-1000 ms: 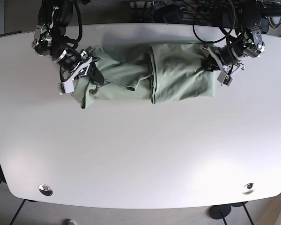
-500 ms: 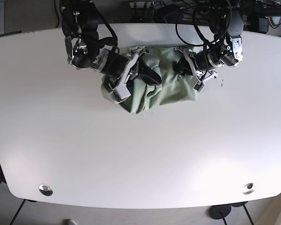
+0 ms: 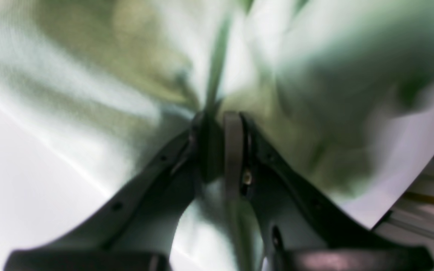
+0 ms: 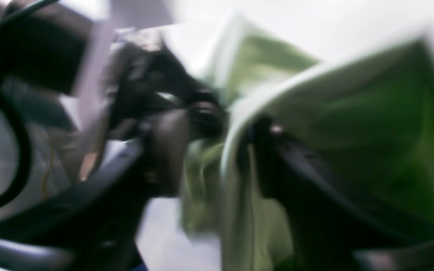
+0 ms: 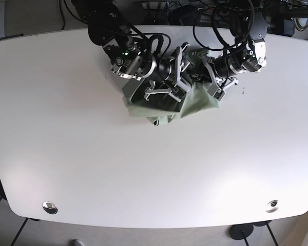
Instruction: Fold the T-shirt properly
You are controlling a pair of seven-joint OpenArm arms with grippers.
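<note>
Shirt: the T-shirt [image 5: 195, 102] is pale sage-green knit, soft and matte, bunched into a lumpy, creased heap at about 12 o'clock on the table, near the far edge. A loose flap hangs toward 6 o'clock with a small pointed corner.
Table: the table [image 5: 143, 169] is a broad white top, smooth and slightly glossy, with rounded corners.
Right gripper: the right gripper [image 5: 169, 89] is dark metal with pale finger plates and lies over the heap's 9 o'clock half. In the right wrist view its two dark fingers [image 4: 164, 150] straddle a folded edge of cloth [image 4: 239, 158], which runs between them. That view is heavily blurred, so I cannot tell whether they are clamped.
Left gripper: the left gripper [image 5: 215, 77] sits at the heap's 3 o'clock side. In the left wrist view its black curved fingers [image 3: 234, 150] meet at the tips, pinched on a thin ridge of the shirt [image 3: 217, 82], and the fabric fans out in smooth, blurred folds.
Arms: both are black, jointed and draped in looped cables, and they converge on the heap from 12 o'clock.
Bolts: two round metal fittings [image 5: 50, 207] sit in the top near the 6 o'clock edge, one toward each corner.
</note>
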